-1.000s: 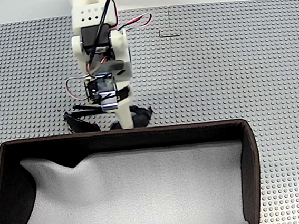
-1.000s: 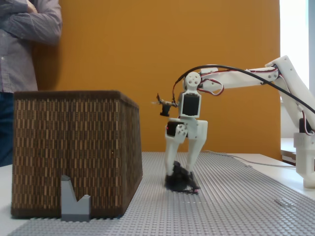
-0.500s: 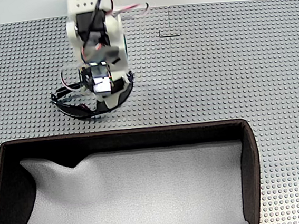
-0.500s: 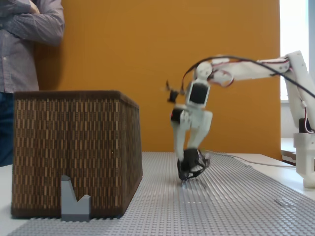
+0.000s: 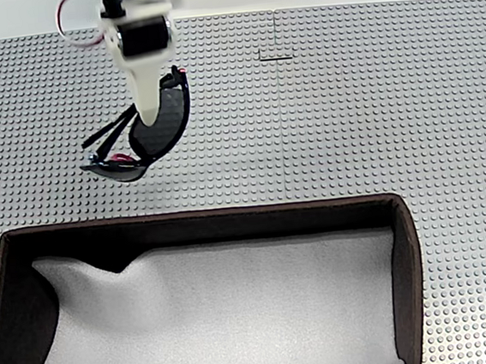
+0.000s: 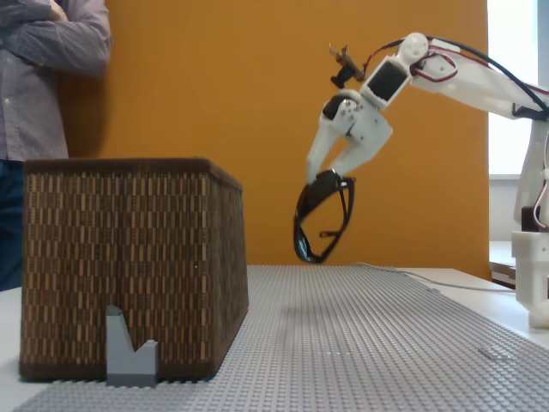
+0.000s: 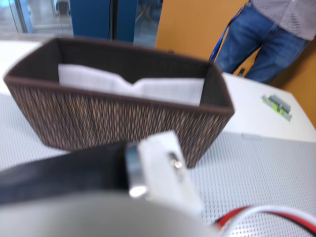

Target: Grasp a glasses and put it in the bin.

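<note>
One pair of glasses (image 6: pixel 322 219) hangs in the air, clear of the studded grey baseplate (image 6: pixel 386 335), pinched at its upper frame by the single gripper (image 6: pixel 328 174), whose two fingers are closed on it. In a fixed view from above, the glasses (image 5: pixel 148 131) sit beyond the far wall of the one bin (image 5: pixel 406 261), outside it. One person (image 6: pixel 43 77) stands behind the bin (image 6: pixel 129 266).

I see bare studded mat (image 5: pixel 348 112) between my gripper (image 6: pixel 330 174), clamped on the hanging glasses (image 6: pixel 319 221), and the bin (image 6: pixel 129 266). Its tall near wall (image 5: pixel 204 223) stands in my way; the glasses hang below its rim. The bin's top is open over white foam (image 5: pixel 238 311).
</note>
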